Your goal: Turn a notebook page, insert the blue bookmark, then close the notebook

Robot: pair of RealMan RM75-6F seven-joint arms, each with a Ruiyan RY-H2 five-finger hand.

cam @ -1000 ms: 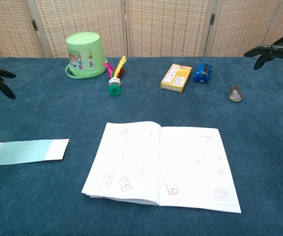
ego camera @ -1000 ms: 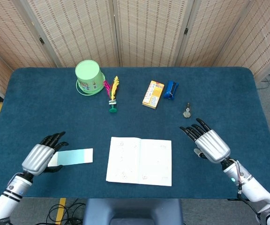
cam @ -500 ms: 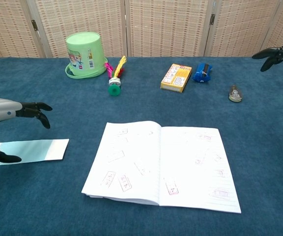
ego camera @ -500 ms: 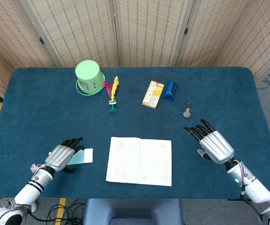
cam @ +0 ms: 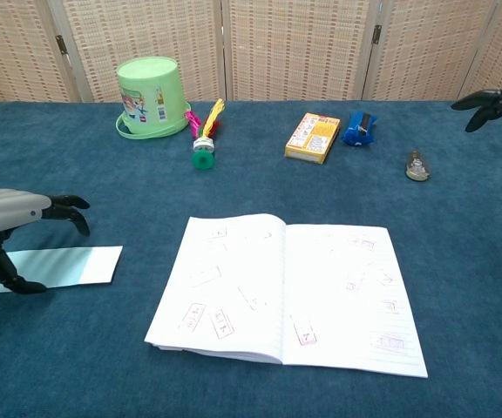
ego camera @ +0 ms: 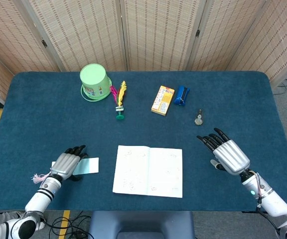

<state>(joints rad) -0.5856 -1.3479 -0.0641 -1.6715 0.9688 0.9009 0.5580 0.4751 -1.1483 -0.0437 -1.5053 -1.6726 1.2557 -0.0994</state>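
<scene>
Bookmark (cam: 55,266): thin, light, floppy paper strip, lying under your left hand (ego camera: 68,163), fingers spread, gripping nothing. Consider pinching its near edge. Right hand (ego camera: 226,154) hovering, fingers apart.

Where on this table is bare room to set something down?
Bare cloth lies between the notebook and the right hand, and between it and the back row. Crowded: green bucket through keyring, and the bookmark under the left hand.

A white notebook (cam: 288,292) lies open and flat near the desk's front edge, its pages dotted with small sketches; the pale-blue bookmark (cam: 64,266) rests flat to its left.
</scene>
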